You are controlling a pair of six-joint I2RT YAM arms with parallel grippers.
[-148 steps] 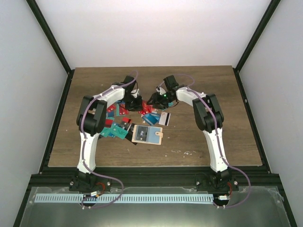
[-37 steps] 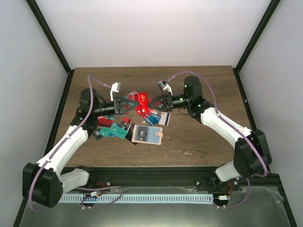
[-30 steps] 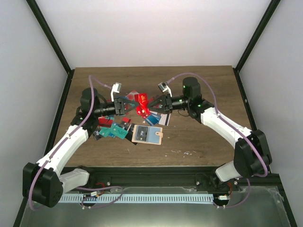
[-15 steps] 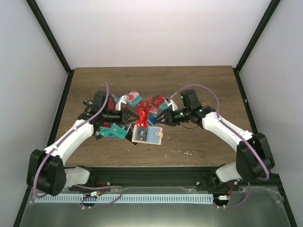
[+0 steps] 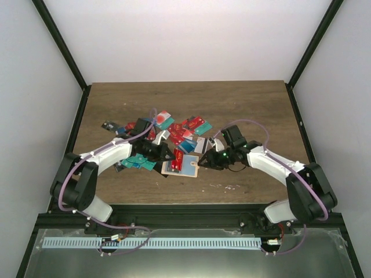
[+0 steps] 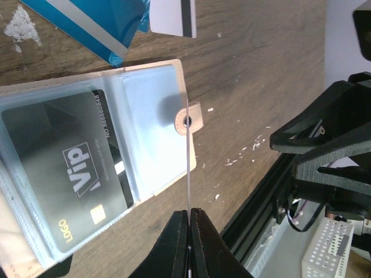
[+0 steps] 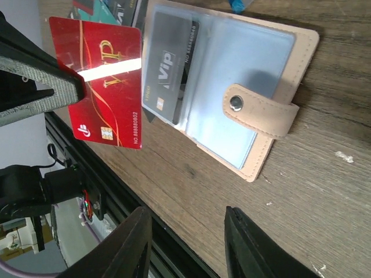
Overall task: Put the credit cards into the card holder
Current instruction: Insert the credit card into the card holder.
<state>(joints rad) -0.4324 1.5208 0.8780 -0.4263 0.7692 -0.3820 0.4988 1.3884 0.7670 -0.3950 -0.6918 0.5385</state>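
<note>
Both arms are lower and nearer to me than half a second ago, and both grippers now sit by the holder.

From the top, my left gripper [image 5: 169,154] is just left of the holder [image 5: 185,167]. The holder lies open on the table [image 5: 249,110], in front of the pile of cards [image 5: 177,128]. My right gripper [image 5: 202,163] is just right of the holder.

From the left wrist, the fingers [image 6: 174,237] are pinched tight on a card [image 6: 188,162]. I see only its thin edge. It stands above the holder's snap tab [image 6: 188,120]. A black card [image 6: 75,174] sits in a clear pocket on one half of the holder. The other pocket [image 6: 153,127] has no card in it. A blue card [image 6: 87,23] and a white card [image 6: 172,16] lie on the wood past the holder.

From the right wrist, my right gripper's fingers [image 7: 139,243] are spread wide with nothing between them. They hang over bare wood near the holder. The card in my left gripper is red from this side. It is above the holder and not in a pocket. The tab lies across the pocket with no card.
</note>
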